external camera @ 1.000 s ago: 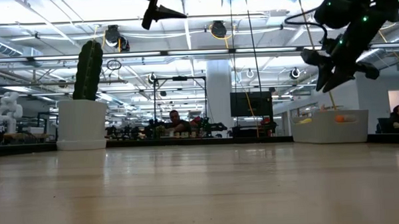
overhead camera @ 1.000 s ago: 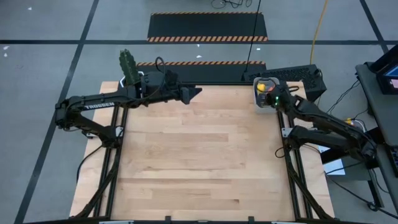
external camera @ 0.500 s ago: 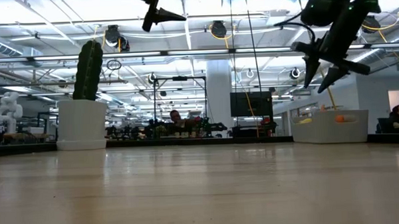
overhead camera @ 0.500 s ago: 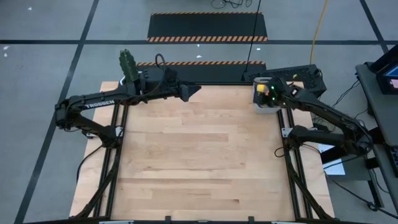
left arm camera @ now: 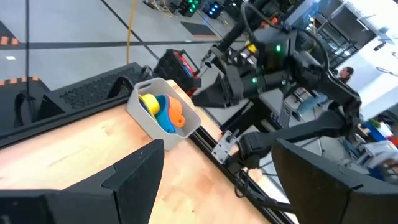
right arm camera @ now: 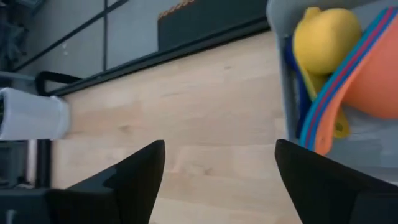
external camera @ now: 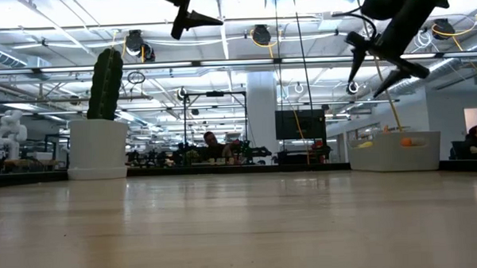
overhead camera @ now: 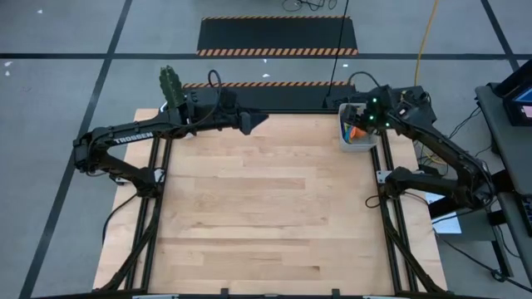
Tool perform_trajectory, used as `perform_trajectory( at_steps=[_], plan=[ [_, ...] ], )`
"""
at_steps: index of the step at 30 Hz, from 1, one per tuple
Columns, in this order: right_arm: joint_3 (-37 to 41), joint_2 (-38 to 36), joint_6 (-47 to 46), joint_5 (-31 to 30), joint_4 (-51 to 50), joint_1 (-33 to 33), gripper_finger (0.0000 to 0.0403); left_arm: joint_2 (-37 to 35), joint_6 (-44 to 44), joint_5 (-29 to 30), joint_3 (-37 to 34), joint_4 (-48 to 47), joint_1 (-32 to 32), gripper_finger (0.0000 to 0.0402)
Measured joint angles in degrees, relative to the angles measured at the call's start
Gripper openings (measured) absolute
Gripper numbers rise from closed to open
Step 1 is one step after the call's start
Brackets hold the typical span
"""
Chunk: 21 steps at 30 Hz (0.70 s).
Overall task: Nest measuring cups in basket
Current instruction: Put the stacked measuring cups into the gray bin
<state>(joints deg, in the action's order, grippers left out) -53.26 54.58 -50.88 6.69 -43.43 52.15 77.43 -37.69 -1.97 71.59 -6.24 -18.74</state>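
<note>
The pale grey basket (overhead camera: pixel 356 139) stands at the table's far right corner. Inside it the measuring cups lie stacked against each other: a yellow one (right arm camera: pixel 324 36), blue ones (left arm camera: pixel 163 111) and an orange one (right arm camera: pixel 373 81). My right gripper (external camera: pixel 377 65) hangs open above the basket, nothing between its fingers, and also shows in its own wrist view (right arm camera: pixel 221 174). Over the far middle of the table my left gripper (overhead camera: pixel 259 121) hovers open and holds nothing, its fingers wide apart in the left wrist view (left arm camera: pixel 217 180).
A white pot with a green cactus (external camera: pixel 97 115) stands at the table's far left corner. The wooden tabletop (overhead camera: pixel 266 208) lies bare between the arms. A dark box (overhead camera: pixel 391 101) sits just beyond the far edge behind the basket.
My right gripper has opened wide and risen from just above the basket, its fingers moving a little to the far left. The cups lie uncovered in the basket.
</note>
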Motion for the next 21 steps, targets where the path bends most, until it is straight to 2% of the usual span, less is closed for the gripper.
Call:
perform_trajectory(
  at_steps=[6, 10, 13, 16, 21],
  plan=[
    [-2.5, 0.6, 0.9, 2.6, -0.8, -0.5, 0.0294, 0.0, 0.1, -1.2, 0.0, 0.0, 0.0, 0.0298],
    [-2.5, 0.8, 2.6, 2.4, -6.0, -1.3, 0.0291, 0.0, 0.4, -1.6, 0.0, 0.0, -0.9, 0.0298],
    [-2.4, 0.8, 3.4, 1.0, -9.9, -1.3, 0.0291, 0.0, -0.2, -2.4, 0.0, 0.0, -2.0, 0.0298],
    [-2.4, 0.8, -1.3, -2.2, -10.7, -1.2, 0.0293, 0.0, -2.6, -2.5, 0.0, 0.1, -2.6, 0.0298],
    [-2.4, 1.0, -0.4, -1.6, -10.5, 0.5, 0.0303, 0.0, -3.6, -2.5, 0.0, 0.5, -2.5, 0.0298]
  ],
)
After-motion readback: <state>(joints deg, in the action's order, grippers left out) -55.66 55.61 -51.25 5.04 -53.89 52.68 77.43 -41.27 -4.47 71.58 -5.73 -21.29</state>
